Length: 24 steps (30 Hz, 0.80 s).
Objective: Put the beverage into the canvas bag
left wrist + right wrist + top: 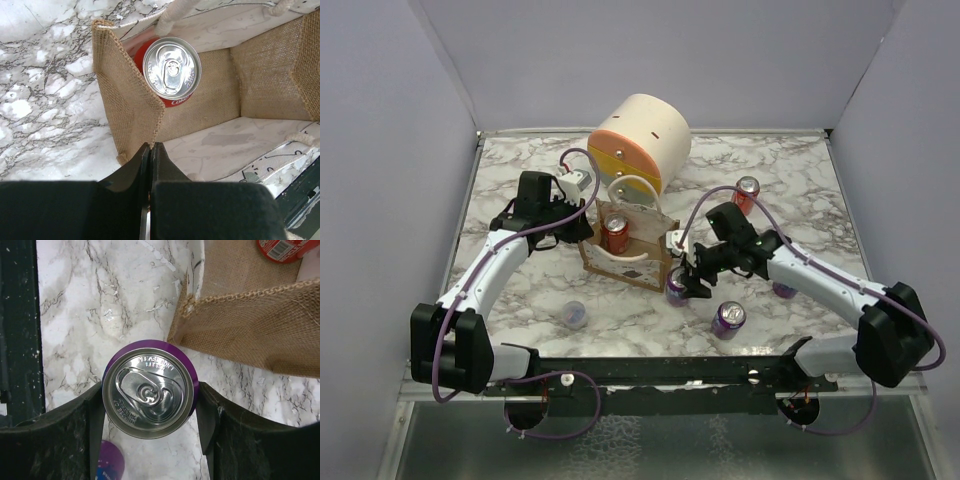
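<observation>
Judging from how things lie, the task looks partly done. One red cola can (614,233) with a silver lid stands upright inside the tan-brown boxy canvas bag (638,270), tucked against the wall nearest the left end effector (151,147). That end effector is fully closed, its black tips meeting at the bag's rim corner. Whether any fabric is pinched between them I cannot tell.

The next drink, a purple aluminium can (148,396), stands on the white-and-grey marbled tabletop (520,290), just beside the bag's outer corner and outside it. The right end effector (150,415) is closed around it, with a pad against each side of the body. Lifting it over the rim and lowering it beside the red can remains. A second red can (747,192) farther back and another purple can (729,318) nearer the front also stand outside the bag.

The bag's walls are coarse, open-weave burlap with a frayed, slightly sagging rim. Its other panels are smooth, pale and printed, and its handles are twisted white rope, so it probably flexes easily. The cans are smooth, rigid cylinders with bright ringed lids and pull tabs, likely slippery under hard pads. The tabletop looks flat and glossy.
</observation>
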Available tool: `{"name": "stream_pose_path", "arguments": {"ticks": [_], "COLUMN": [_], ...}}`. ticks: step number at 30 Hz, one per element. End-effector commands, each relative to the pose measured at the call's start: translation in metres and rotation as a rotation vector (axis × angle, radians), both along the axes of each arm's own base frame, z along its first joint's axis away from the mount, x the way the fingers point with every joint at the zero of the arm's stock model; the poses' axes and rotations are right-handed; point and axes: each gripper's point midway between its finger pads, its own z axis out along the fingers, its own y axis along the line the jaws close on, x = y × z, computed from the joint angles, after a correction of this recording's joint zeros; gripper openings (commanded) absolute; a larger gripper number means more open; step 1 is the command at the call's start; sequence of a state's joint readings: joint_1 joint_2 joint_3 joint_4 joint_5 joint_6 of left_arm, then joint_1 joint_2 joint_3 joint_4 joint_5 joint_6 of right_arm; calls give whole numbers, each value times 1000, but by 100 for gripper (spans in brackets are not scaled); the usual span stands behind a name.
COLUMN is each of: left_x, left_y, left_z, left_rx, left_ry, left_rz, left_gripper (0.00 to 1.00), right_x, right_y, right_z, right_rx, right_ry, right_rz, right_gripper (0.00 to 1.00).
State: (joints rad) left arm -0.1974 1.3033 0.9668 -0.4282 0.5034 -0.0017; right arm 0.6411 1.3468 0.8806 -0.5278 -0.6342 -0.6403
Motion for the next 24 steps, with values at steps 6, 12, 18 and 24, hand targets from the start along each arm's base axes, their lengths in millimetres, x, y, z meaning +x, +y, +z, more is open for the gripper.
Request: {"name": "stream_pose_path", "arguments": {"ticks": [6, 12, 18, 24], "left_x": [1, 2, 0, -1], "left_y": [3, 1, 1, -1], "left_z": [-4, -6, -6, -2], "left_rx": [14, 7, 3, -9], "left_ry": [-5, 13, 8, 4], "left_rz": [-5, -3, 1, -5], "left_gripper": [0, 0, 0, 0], "right_x": [5, 23, 46, 69], "right_y": [-4, 8, 32, 58], "right_z": [118, 195, 246, 254], "right_rx": [143, 243, 339, 380], "right_ry": [-232, -363, -395, -363], "right_rz": [-25, -42, -58, -56], "right_gripper": [3, 1, 1, 1]}}
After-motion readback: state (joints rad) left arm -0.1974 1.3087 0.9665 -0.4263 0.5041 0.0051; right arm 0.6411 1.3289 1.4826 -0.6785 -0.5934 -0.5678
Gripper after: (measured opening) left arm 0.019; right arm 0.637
